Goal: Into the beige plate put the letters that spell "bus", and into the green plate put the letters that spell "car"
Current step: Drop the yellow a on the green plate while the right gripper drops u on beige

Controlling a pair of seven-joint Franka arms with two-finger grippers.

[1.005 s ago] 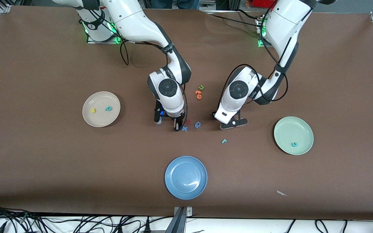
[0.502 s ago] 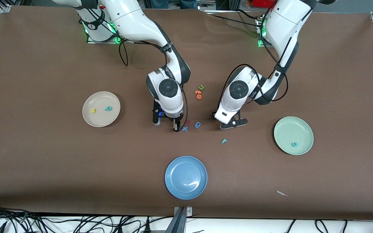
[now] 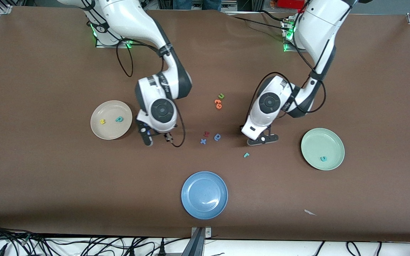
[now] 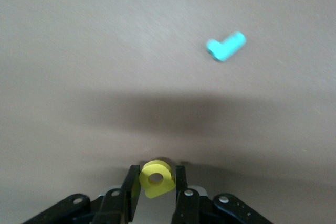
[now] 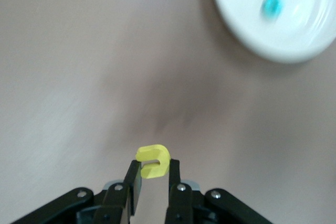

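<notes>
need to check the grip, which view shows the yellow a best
The left wrist view: the yellow a sits pinched between the left gripper's fingers, its hole plain to see. In the front view the left gripper hides the letter. The right wrist view does not show it; there the right gripper holds a yellow u.

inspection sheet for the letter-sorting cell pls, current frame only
Surface: brown table, paper scrap near front edge.
Job's things: beige plate holds yellow letter and teal letter; green plate holds teal c; teal r loose on table.
Clutter: blue plate empty; green u, orange letters, red letter, blue x, blue round letter.
Grippers: left gripper shut on yellow a; right gripper shut on yellow u.
Cables: bundles along front edge.
Surroundings: person's legs, red box and metal frame behind far edge.
</notes>
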